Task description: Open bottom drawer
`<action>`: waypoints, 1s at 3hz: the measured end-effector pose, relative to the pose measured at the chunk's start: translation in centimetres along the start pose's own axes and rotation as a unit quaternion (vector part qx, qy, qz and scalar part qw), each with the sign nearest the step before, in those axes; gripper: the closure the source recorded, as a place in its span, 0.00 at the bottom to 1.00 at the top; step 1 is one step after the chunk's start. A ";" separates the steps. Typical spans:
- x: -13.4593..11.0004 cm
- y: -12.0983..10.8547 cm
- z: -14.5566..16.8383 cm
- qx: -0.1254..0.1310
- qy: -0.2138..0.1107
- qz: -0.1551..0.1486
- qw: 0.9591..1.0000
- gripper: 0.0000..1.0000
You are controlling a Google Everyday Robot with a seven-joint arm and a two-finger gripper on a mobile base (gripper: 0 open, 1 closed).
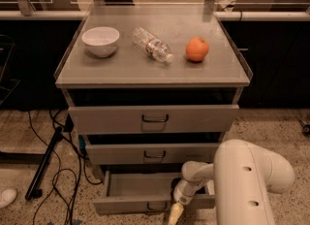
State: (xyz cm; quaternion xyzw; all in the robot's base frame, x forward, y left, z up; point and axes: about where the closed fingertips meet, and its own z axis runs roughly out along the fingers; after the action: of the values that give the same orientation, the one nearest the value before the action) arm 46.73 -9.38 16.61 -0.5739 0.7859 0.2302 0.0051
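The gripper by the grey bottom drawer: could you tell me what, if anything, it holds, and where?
Cannot be told: the gripper sits at the front of the grey metal bottom drawer, right of its small dark loop handle.

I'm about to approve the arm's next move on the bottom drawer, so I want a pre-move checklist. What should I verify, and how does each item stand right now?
1. Bottom drawer out of the cabinet: ok, partly open, with its grey inside showing.
2. Gripper at the drawer front: ok, it is low at the front panel, just right of the handle.
3. Hold on the handle: none.
4. Floor cables out of the drawer's path: ok, they lie to its left, not in front.
5. Bowl, bottle and orange back from the top's front edge: ok.
6. Arm free of the middle drawer: cannot tell.
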 end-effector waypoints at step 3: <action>6.6 8.8 -5.1 -0.029 -0.083 0.006 0.996 0.00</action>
State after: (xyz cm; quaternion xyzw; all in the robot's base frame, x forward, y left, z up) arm 37.83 -15.15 22.43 -0.5478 0.7793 0.2998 0.0522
